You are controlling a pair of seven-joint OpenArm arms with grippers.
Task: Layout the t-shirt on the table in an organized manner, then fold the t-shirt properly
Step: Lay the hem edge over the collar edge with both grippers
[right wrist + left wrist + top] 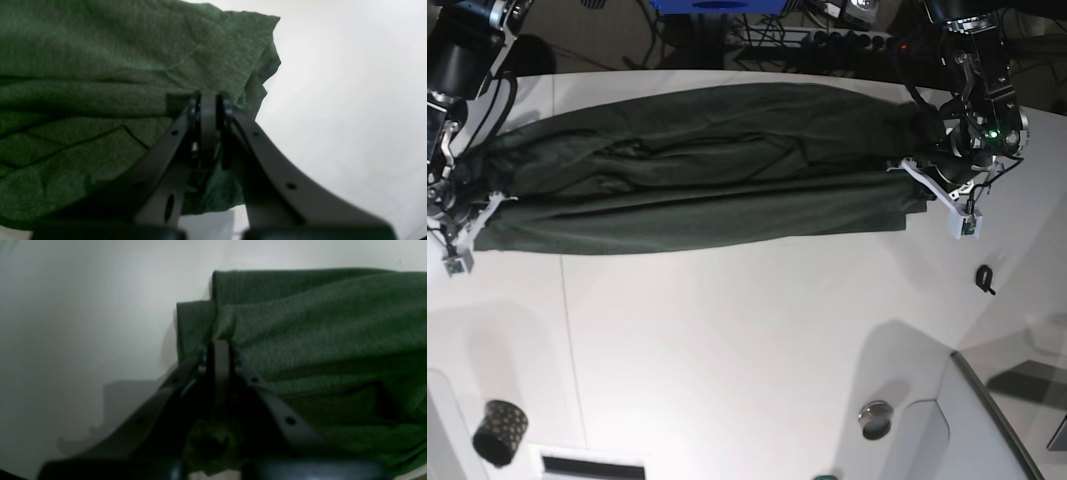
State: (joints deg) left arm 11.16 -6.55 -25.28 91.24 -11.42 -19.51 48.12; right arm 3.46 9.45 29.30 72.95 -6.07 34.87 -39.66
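Note:
The dark green t-shirt (697,170) is stretched as a long, folded-over band across the far half of the white table (747,330). At its end on the base view's right, my left gripper (919,178) is shut on the fabric. The left wrist view shows the closed fingertips (221,341) pinching a fold of the t-shirt (317,326) slightly above the table (83,323). My right gripper (475,208) holds the opposite end. Its jaws (208,98) are closed on a bunched corner of the t-shirt (100,66), with the table (350,100) beyond.
A small black object (985,278) lies on the table near the left arm. A dark patterned cup (499,432) stands at the front left and a round metal fitting (876,418) at the front right. Cables and gear (807,35) run behind the far edge.

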